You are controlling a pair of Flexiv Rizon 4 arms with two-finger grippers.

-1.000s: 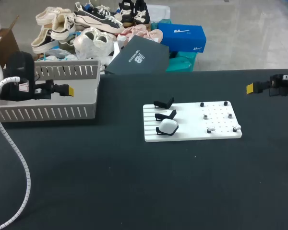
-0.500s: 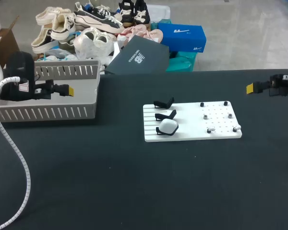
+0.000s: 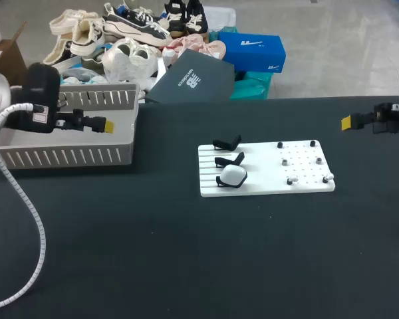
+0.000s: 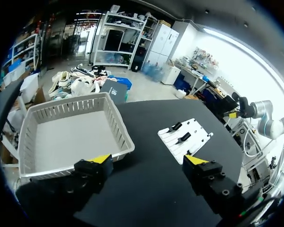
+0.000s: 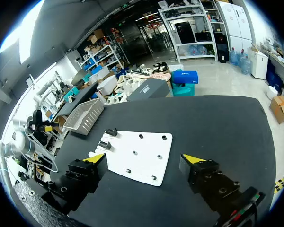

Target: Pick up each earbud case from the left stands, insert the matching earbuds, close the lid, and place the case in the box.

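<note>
Head view: one white earbud case (image 3: pixel 234 175) sits on the nearest of the three stands (image 3: pixel 227 143) on the white board (image 3: pixel 266 186); the other two stands are bare. Small earbuds (image 3: pixel 292 179) sit on the board's right half. I judge that this case has yet to be picked, loaded, closed and boxed. My left gripper (image 3: pixel 106 124) hangs over the grey box (image 3: pixel 66 156); my right gripper (image 3: pixel 346 121) hangs over the surface (image 3: pixel 186 266), well apart from the board. Left wrist view: left gripper spread wide, holding and touching nothing; no case shows on the visible box floor. Right wrist view: right gripper spread wide, holding nothing, with the board ahead.
</note>
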